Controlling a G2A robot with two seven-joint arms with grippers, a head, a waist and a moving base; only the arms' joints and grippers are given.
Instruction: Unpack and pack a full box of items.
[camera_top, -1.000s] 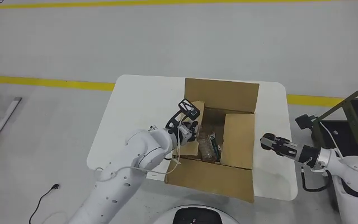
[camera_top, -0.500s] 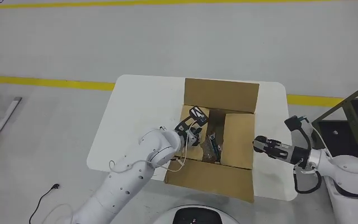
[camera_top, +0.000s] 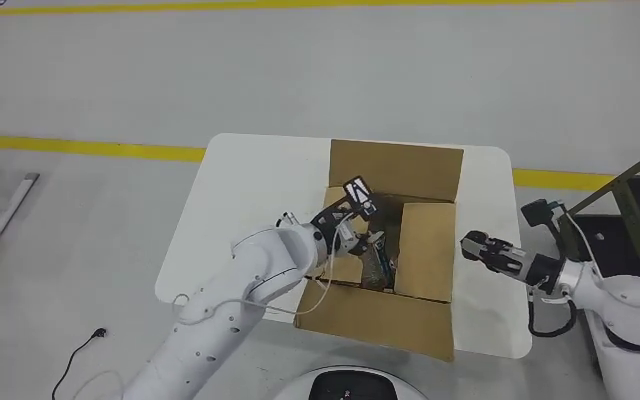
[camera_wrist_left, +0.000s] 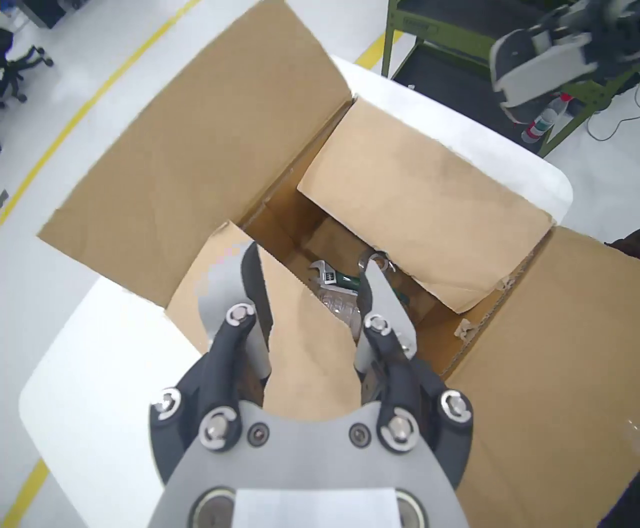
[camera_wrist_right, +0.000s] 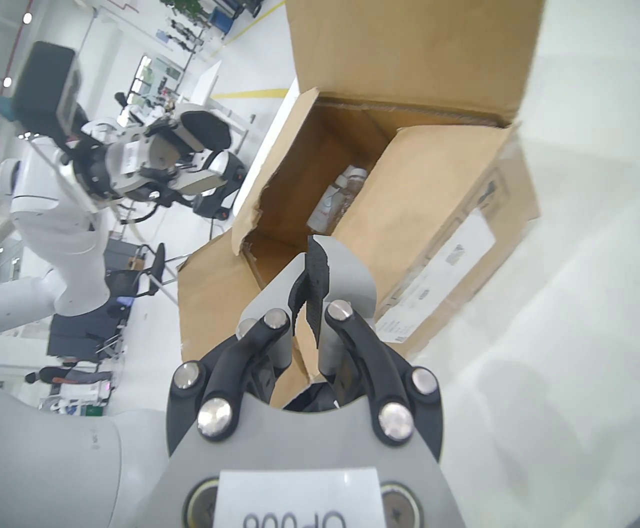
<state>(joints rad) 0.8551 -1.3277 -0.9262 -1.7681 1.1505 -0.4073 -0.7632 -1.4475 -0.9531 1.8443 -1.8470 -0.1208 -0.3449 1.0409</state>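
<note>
Top view shows you the cardboard box (camera_top: 395, 235) on the table (camera_top: 240, 200) with its flaps open. Your left gripper (camera_wrist_left: 310, 257) hovers over the box's left flap, fingers apart, holding nothing. Inside the box a wrench (camera_wrist_left: 330, 276) lies flat, its long axis running near-to-far, jaw end toward the far wall. Your right gripper (camera_wrist_right: 314, 260) sits just beside the box's right wall, fingers pressed together.

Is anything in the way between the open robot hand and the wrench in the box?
Partly. The left gripper hangs open over a cardboard flap folded inward across the box opening. The wrench lies past that flap's edge, in the gap before the opposite flap, beside a clear bottle.
</note>
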